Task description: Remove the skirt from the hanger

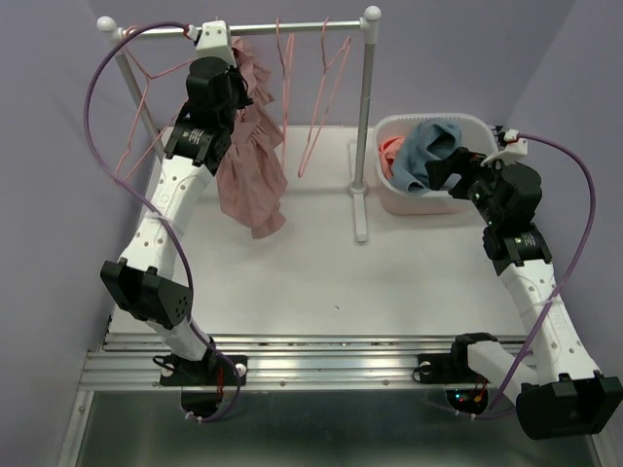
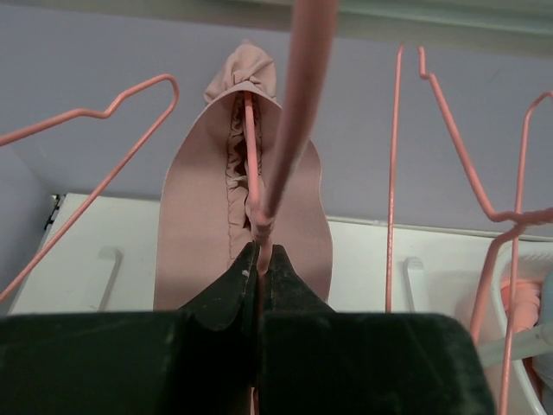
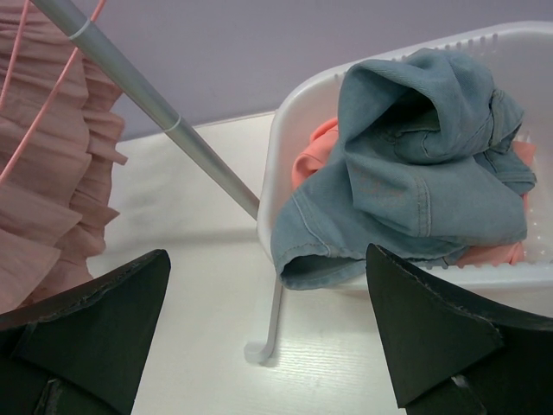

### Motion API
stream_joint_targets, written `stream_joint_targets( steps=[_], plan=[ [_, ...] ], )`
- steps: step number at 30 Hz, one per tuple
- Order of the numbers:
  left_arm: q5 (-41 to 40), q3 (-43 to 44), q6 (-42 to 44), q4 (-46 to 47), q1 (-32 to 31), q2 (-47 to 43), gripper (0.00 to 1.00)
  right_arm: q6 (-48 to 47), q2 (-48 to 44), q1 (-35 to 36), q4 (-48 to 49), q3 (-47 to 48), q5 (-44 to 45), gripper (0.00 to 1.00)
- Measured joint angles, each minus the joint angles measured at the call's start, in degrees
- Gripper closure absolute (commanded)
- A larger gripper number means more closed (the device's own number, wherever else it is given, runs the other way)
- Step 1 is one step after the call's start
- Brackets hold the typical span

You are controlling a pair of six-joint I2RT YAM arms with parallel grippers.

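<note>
Left gripper: dark fingers pinched shut on thin pink wire of hanger, up at pale rail. Skirt: dusty-pink, ruffled, tiered, on that hanger, draping below rail. Beside it, bare pink wire hangers. White plastic basket: crumpled blue denim over coral cloth. Right gripper: jaws spread wide, holding nothing, near basket.

Left arm: white tubular links dotted with small holes, blocky black joints.
Right arm: matching white links and black joints, with a white clip near the wrist.
Cables: a purple cable arcs along the left arm, a second purple cable along the right.
Left gripper: dark matte fingers tapering to points.
Right gripper: black wedge-shaped fingers with rough edges.
Base wiring: a thin red wire.
</note>
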Motion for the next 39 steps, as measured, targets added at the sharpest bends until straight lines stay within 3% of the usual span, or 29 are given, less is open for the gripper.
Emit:
stream_joint_targets(
  steps=[12,15,20,23,28,33,39],
  plan=[
    [1.2,-7.0,0.0,2.9,-0.8,-15.6,1.00,0.0,0.0,0.0,0.0,0.0,0.5,0.00],
    [0.5,-12.2,-0.7,4.2,-1.2,-18.3,1.00,-0.5,0.0,0.0,-0.5,0.0,0.9,0.00],
    [-4.3,-29.9,-5.8,5.6,-4.2,-26.6,1.00,-2.4,-0.2,2.0,-2.2,-1.0,2.0,0.00],
    [-6.7,-38.5,-9.2,4.6,-6.5,-31.6,1.00,-4.0,-0.1,9.4,-2.7,-2.5,3.3,0.00],
    [-13.0,-48.6,-17.3,0.3,-11.2,-39.1,1.00,-7.2,1.9,27.8,-2.3,-7.4,3.8,0.00],
    [-21.9,-49.4,-26.8,-1.8,-14.3,-38.1,1.00,-9.2,2.1,41.3,3.2,-16.5,2.3,0.00],
    [-28.3,-48.7,-34.1,-3.7,-15.9,-32.8,1.00,-10.8,1.7,53.5,9.8,-19.3,1.2,0.00]
  ],
)
